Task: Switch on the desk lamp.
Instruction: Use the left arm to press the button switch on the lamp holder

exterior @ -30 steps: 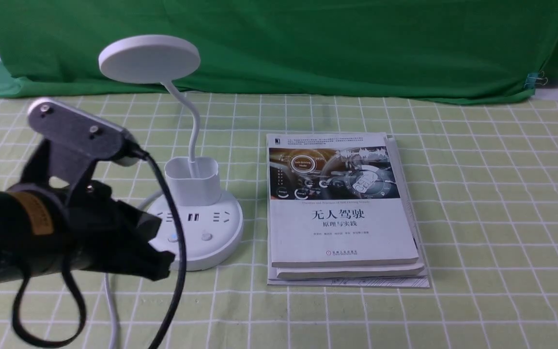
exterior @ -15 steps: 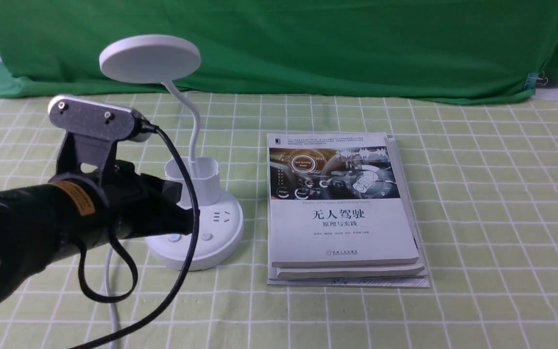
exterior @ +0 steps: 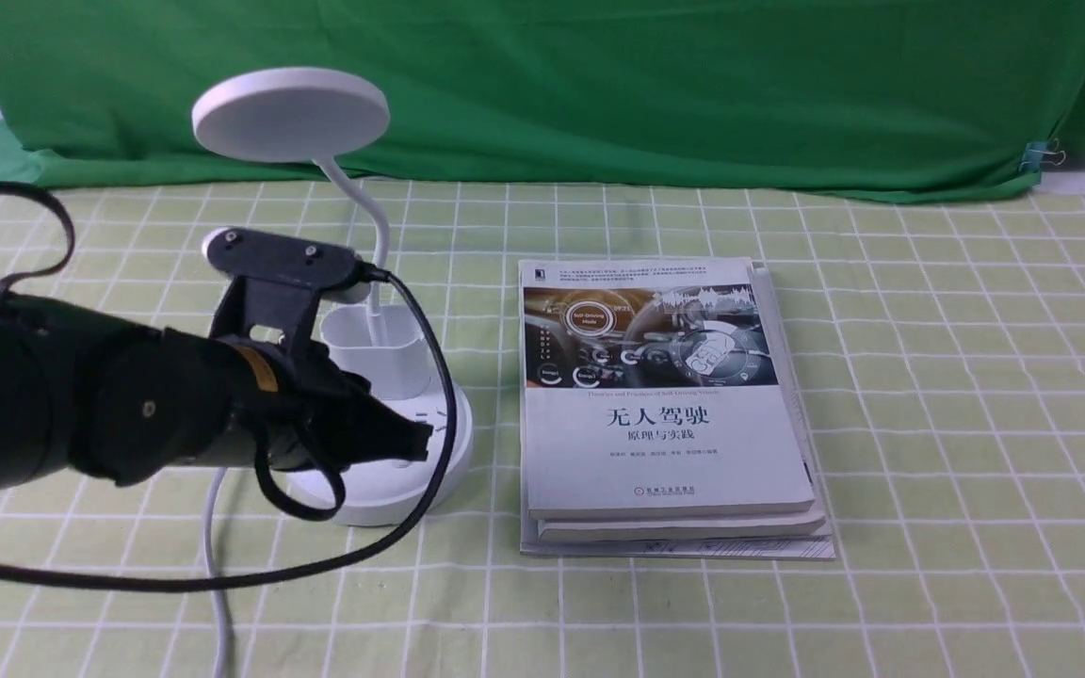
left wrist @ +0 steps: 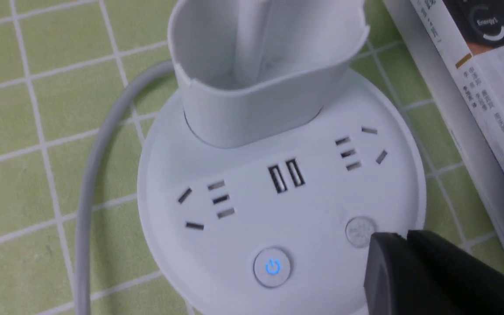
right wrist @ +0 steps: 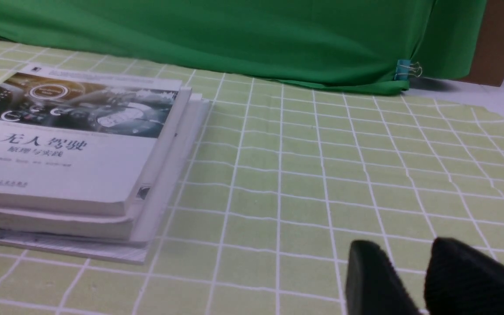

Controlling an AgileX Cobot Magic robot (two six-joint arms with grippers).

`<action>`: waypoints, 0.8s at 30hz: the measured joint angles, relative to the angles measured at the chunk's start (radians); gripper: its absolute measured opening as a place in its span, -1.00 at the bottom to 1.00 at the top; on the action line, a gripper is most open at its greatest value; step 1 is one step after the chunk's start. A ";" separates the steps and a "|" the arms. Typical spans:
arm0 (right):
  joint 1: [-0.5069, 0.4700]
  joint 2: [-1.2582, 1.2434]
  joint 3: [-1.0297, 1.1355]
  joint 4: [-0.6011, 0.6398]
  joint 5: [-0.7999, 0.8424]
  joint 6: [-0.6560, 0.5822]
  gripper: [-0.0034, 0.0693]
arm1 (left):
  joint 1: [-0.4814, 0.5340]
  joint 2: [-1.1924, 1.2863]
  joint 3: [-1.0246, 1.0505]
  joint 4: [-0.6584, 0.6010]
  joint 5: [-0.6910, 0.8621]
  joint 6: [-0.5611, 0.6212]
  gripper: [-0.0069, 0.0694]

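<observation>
The white desk lamp stands left of centre, with its disc head (exterior: 290, 113) on a bent neck above the cup holder (exterior: 382, 353) and round base (exterior: 456, 435). In the left wrist view the base (left wrist: 252, 205) shows sockets, a power button with a blue light (left wrist: 272, 267) and a clear round button (left wrist: 359, 229). My left gripper (exterior: 420, 438) is shut and empty. Its tips (left wrist: 403, 238) sit right beside the clear button at the base's edge. My right gripper (right wrist: 405, 245) is open and empty, well above the cloth, out of the front view.
A stack of books (exterior: 670, 405) lies right of the lamp, close to the base (left wrist: 488, 87). The lamp's white cord (exterior: 213, 565) runs toward the front edge. My left arm's black cable (exterior: 222, 576) loops over the cloth. A green backdrop (exterior: 599, 85) closes the back.
My left arm has moved forward and right, bringing the shut gripper from beside the lamp to over the front of its base. The lamp and books have not moved.
</observation>
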 joint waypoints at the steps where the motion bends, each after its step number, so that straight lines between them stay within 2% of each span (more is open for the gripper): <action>1: 0.000 0.000 0.000 0.000 0.000 0.000 -0.23 | -0.003 0.016 -0.011 0.001 0.000 0.001 -0.77; 8: 0.000 0.000 0.000 0.000 0.000 0.000 -0.23 | -0.025 0.114 -0.044 0.007 0.002 0.029 -0.77; 24: 0.000 0.000 0.000 0.000 0.000 0.000 -0.23 | -0.025 0.171 -0.046 0.021 -0.058 0.036 -0.77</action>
